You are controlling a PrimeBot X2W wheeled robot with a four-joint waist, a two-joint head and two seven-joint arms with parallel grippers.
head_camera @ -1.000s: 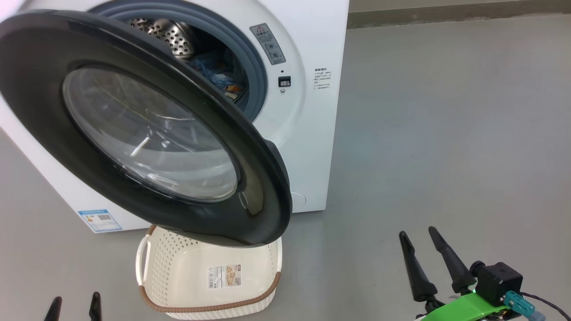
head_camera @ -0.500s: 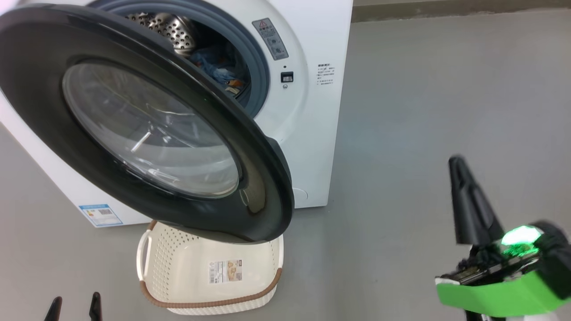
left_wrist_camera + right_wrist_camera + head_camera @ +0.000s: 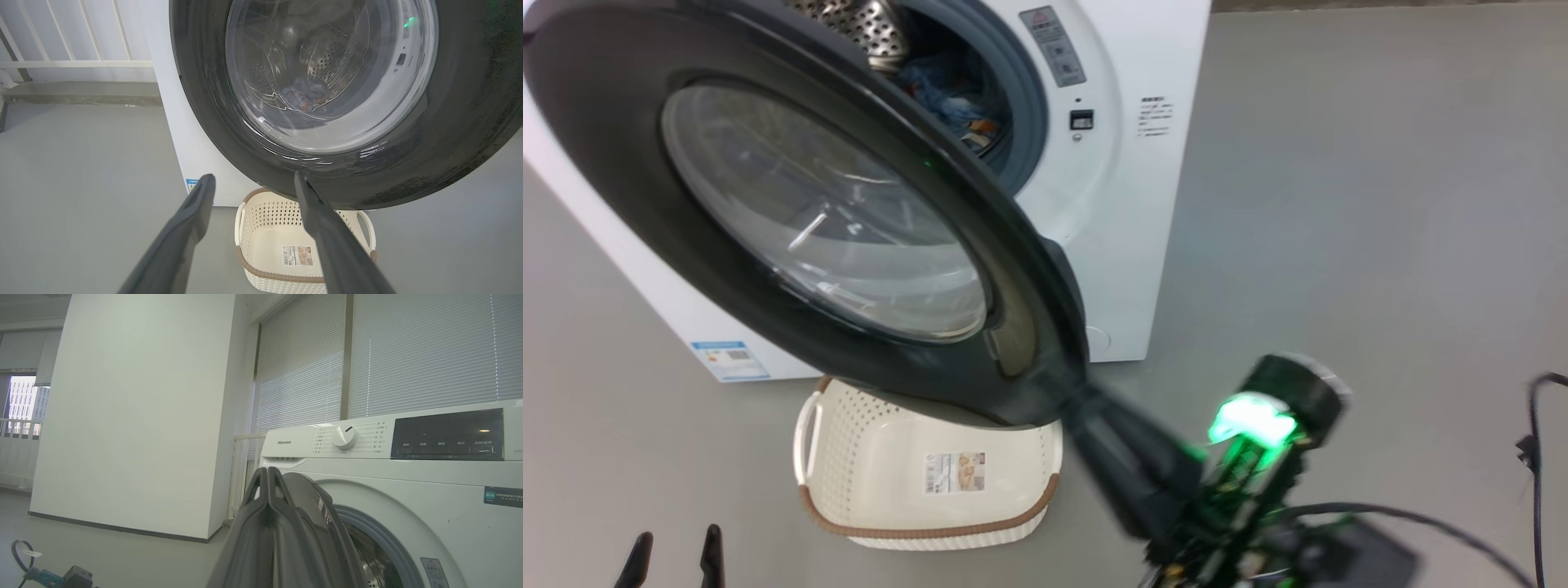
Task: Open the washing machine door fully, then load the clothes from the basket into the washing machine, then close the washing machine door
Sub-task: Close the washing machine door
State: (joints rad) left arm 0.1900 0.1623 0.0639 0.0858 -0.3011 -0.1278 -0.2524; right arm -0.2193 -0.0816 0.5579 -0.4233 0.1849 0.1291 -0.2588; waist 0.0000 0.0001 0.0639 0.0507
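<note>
The washing machine [image 3: 1127, 229] stands with its door [image 3: 621, 163] swung open; the black rim and glass bowl face me. The clothes [image 3: 947, 90] lie in the steel drum and show through the glass [image 3: 306, 92] in the left wrist view. The basket [image 3: 931, 532] sits on the floor under the door, with just a label inside. My right gripper [image 3: 1086, 404] is shut, with nothing between its fingers and its tips at the door's lower right edge. In the right wrist view the shut gripper [image 3: 267, 470] lines up with the door's edge [image 3: 314, 498]. My left gripper [image 3: 674, 555] is open and low, before the basket [image 3: 261, 216].
Grey floor stretches to the right of the machine, with a black cable [image 3: 1535, 441] at the far right. A white wall column [image 3: 135, 416] and window blinds stand beyond the washer. A white railing [image 3: 73, 63] runs left of the machine.
My right gripper has shut and swung up and left from the lower right, reaching the door's lower right edge. The head camera shifted. The left gripper stayed open and still.
</note>
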